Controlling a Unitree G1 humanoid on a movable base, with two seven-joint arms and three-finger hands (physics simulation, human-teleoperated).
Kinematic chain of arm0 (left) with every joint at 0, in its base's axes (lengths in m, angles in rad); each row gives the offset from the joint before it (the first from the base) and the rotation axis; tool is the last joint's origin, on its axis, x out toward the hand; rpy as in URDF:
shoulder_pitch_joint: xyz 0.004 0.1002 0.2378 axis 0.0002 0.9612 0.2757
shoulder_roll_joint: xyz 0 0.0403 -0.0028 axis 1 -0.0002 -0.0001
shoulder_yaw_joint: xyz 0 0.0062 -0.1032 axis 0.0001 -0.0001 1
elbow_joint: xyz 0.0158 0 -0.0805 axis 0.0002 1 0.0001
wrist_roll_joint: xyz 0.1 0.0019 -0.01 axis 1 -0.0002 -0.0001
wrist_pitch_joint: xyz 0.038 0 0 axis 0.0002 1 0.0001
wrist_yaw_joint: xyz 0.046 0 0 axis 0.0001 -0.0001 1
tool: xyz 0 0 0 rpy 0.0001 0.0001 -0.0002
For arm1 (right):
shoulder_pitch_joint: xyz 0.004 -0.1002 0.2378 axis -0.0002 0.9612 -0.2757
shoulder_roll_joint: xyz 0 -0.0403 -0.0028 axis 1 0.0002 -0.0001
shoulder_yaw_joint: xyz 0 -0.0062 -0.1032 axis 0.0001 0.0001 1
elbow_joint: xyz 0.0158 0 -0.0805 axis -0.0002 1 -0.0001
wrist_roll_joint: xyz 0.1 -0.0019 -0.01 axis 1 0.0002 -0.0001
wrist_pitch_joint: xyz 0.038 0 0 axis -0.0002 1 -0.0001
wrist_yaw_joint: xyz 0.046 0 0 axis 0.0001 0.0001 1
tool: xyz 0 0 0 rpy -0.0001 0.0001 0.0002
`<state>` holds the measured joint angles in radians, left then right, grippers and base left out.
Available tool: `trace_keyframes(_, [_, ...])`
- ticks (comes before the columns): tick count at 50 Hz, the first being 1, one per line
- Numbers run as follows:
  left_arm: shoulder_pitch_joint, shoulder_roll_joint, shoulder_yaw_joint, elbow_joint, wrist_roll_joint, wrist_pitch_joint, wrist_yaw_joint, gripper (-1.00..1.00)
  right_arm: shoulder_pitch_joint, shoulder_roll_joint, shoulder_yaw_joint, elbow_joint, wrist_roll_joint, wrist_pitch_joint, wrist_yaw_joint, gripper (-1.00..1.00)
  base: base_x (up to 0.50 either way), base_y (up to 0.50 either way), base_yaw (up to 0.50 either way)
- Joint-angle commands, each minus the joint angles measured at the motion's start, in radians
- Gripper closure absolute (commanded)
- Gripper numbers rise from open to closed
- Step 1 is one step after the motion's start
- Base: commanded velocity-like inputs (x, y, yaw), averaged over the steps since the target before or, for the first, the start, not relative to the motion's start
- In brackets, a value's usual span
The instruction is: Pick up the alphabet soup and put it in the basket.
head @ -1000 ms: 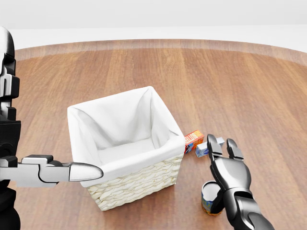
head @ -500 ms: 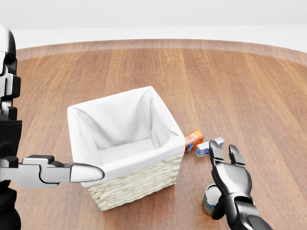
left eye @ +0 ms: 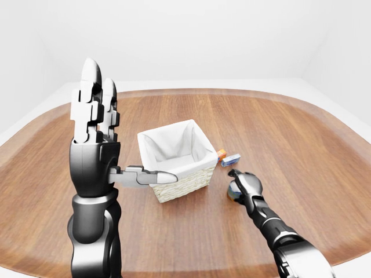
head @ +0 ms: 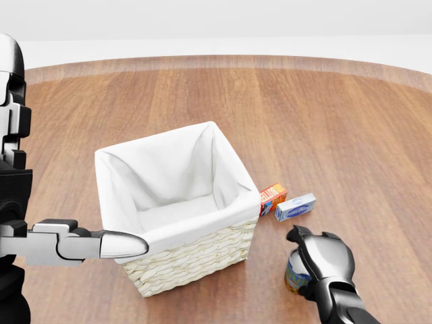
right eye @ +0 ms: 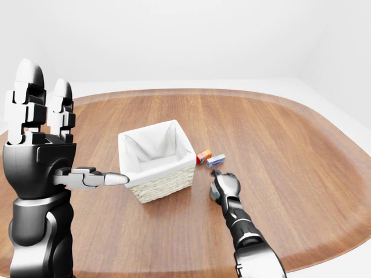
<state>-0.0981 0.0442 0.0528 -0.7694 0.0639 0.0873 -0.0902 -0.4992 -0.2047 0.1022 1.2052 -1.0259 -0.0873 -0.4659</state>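
The robot's right hand [head: 322, 260] curls its fingers [head: 302, 237] over a soup can [head: 294, 275] standing on the wooden worktop [head: 351, 135], just right of the cloth-lined basket [head: 177, 210] in the head view; whether the grip is fully closed cannot be told. The left hand [left eye: 93, 152] is raised, fingers spread. The can looks rigid, smooth and fairly heavy, best gripped around its curved sides.

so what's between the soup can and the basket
Nothing: in the head view only bare wooden table separates the soup can from the basket.
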Motion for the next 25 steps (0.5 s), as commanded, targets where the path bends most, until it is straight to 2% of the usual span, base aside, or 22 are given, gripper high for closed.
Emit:
trace_keyframes(1, [0.000,0.000,-0.001,0.004,-0.002,0.000,-0.001,-1.00,-0.004,-0.011,-0.011,-0.009,0.005,0.000,-0.007,0.95,0.00,0.00,0.00])
trace_keyframes(25, [0.002,0.000,-0.003,0.004,0.003,0.000,-0.003,-1.00,-0.001,-0.015,-0.009,-0.009,-0.006,0.000,-0.007,0.95,0.00,0.00,0.00])
